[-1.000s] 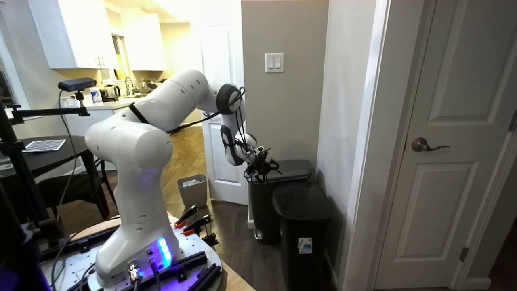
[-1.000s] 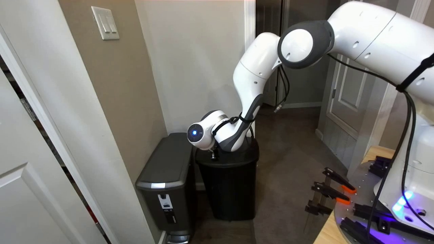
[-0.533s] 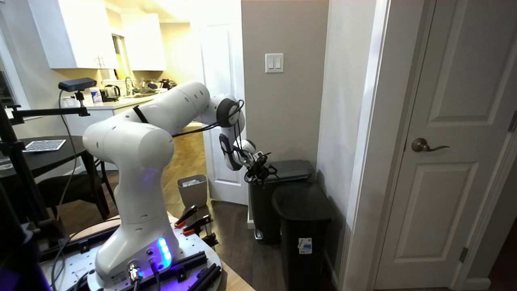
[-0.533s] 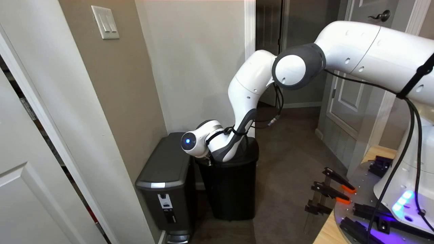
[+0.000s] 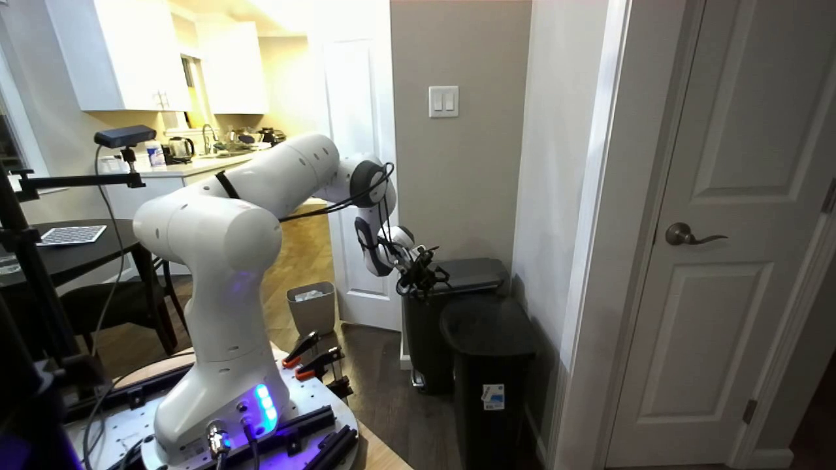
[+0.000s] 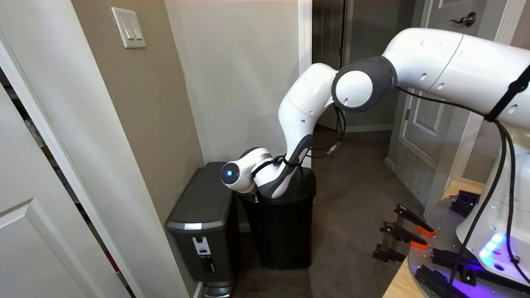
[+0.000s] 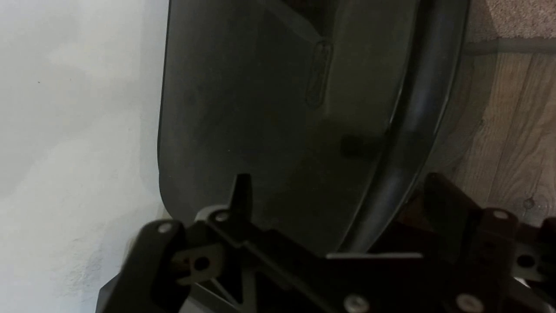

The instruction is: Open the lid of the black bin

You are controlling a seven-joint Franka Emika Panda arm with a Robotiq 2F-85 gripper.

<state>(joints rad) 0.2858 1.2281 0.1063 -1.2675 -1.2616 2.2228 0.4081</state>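
My black, two-fingered, jointed end effector spans the bottom of the wrist view, its fingers wide apart, one at lower centre and one at lower right. Just past them, the flat, glossy black, rounded-corner rectangular lid fills the upper middle of that view, a raised oblong mark on it; whether I touch it I cannot tell. In an exterior view I hang just below the middle of the frame, up and left of the tall, narrow, glossy black rectangular bin with a small pale label on its front. The lid lies flat and closed on that bin, and in an exterior view my white, jointed arm hides part of the lid. Just beside stands a grey rectangular bin, at lower left of that frame, under its own dull dark-grey lid. Pale wall runs down the left of the wrist view; brown wood floor shows at its right. Farther off, in an exterior view, a small grey open-topped wastebasket stands left of centre, near a white panelled door, and white kitchen cabinets hang at upper left.
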